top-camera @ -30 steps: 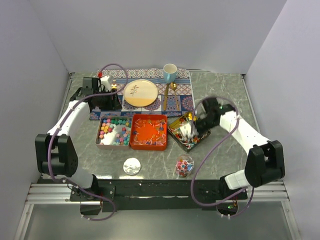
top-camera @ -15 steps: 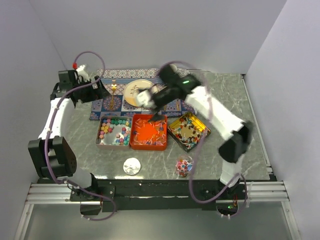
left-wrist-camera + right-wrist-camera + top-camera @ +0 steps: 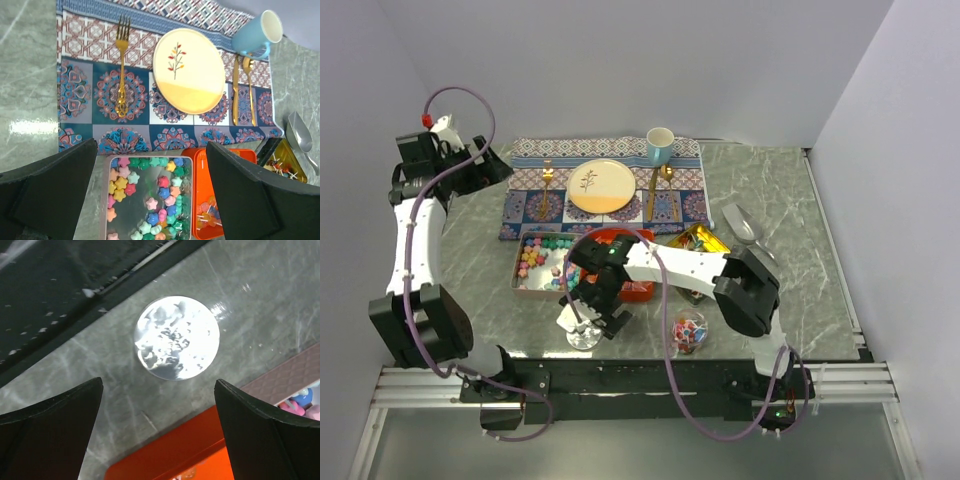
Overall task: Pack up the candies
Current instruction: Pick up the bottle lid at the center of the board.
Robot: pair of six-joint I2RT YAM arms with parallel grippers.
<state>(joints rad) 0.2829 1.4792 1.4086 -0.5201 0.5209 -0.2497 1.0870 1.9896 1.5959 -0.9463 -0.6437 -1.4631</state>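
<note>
Candies (image 3: 150, 204) in tins (image 3: 197, 175) w/ plate (image 3: 189, 70) on mat (image 3: 80, 90) behind.

A grey marbled table (image 3: 790, 200), glossy enough to carry a soft white glare (image 3: 30, 127), stands boxed in by plain pale walls (image 3: 620, 70) at the back and on both sides, with a black strip (image 3: 650, 375) and an aluminium rail (image 3: 410, 385) along its near edge.

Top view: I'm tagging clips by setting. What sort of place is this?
Probably a lab robot cell staged as a dinner table: bare walls boxing in a marble-look table, arms bolted at its edge, a placemat with plate.
</note>
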